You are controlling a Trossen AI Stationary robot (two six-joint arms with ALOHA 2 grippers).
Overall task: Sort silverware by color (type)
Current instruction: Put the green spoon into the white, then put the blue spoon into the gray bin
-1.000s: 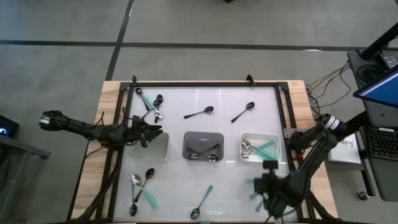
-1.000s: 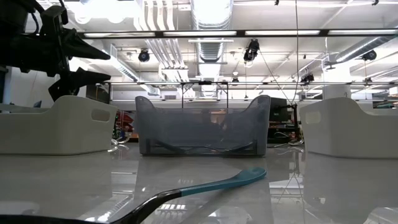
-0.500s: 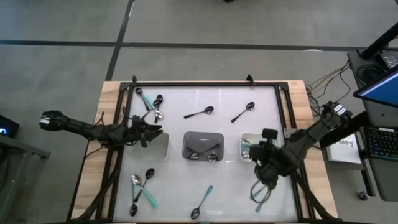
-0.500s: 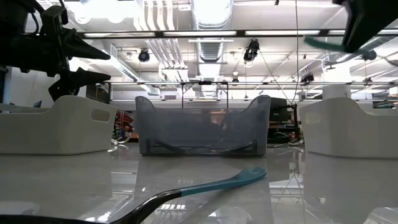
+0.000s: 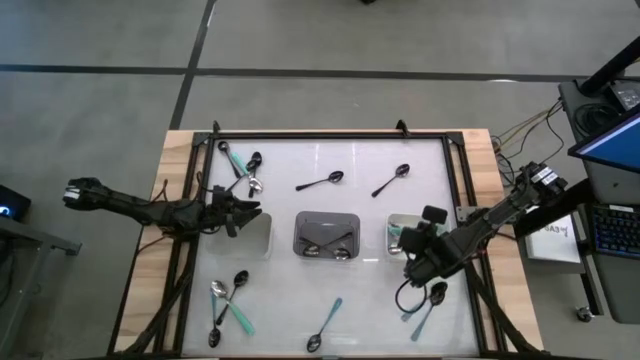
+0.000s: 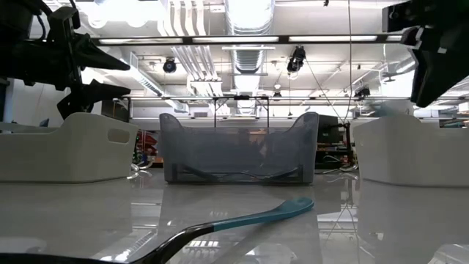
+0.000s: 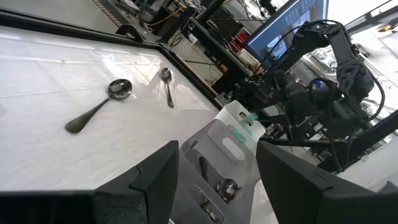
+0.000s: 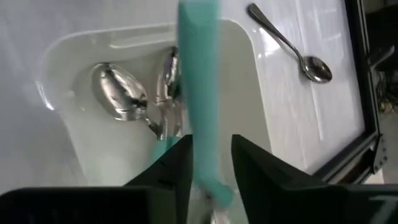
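Roughly a third done, at a guess, with plenty left.

- Big white table holding three trays in a row: left tray, middle tray, right tray.
- Left gripper parked over the left tray, jaws half open, gripping nothing.
- Right gripper hanging over the right tray with a mint-green spoon running straight through it. Jaws opening to let it go.

Done so far, going by the high view:
- a few dark spoons in the middle tray
- shiny silver spoons plus a bit of green in the right tray, apparently all one kind there, silver with green handles
- nothing made out in the left tray

Left to do, all loose on the table:
- top-left bunch
- two black spoons near the far edge
- bottom-left bunch
- lone green-handled spoon near the front
- another pair at front right, just beside the right gripper

View differences:
- High view only: the full spread, so the only way of counting leftovers. Right tray mostly hidden under the arm there, though.
- Right wrist view only: straight down into that tray, contents and green spoon plain to see.
- Left wrist view: open jaws up close, and the other arm farther off.
- Low view: tray walls side-on, little of the insides beyond dim spoons through the middle tray's wall, and the green-handled spoon lying up front.
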